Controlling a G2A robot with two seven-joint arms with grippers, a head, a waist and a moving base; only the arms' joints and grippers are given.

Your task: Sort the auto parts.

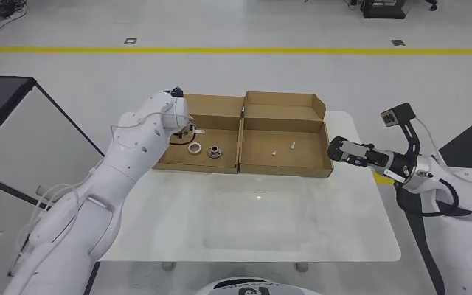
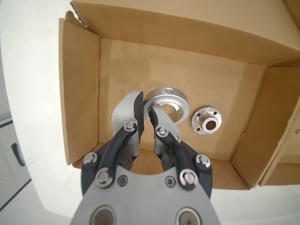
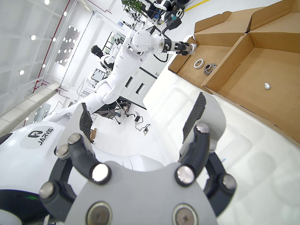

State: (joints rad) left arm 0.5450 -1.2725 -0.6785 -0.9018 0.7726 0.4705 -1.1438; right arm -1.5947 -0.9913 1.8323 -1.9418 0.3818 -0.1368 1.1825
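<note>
Cardboard box, the left of two open ones on the white bench, lies beneath the left end effector. That end effector is clamped on the rim of a silver ring collar, with one finger inside the hole and the other against the outer face. The collar hangs tilted above the box floor, and a threaded hole shows in its side wall. Near the end effector, on the box floor, lies a second flat ring. A flanged hub sits just beside it, on the side toward the right box. On that box's floor rest one small pale part and a second small part, between the two end effectors and touching neither. The right end effector hovers over the bench just outside the right box's outer wall, its jaws spread wide and holding nothing.
</note>
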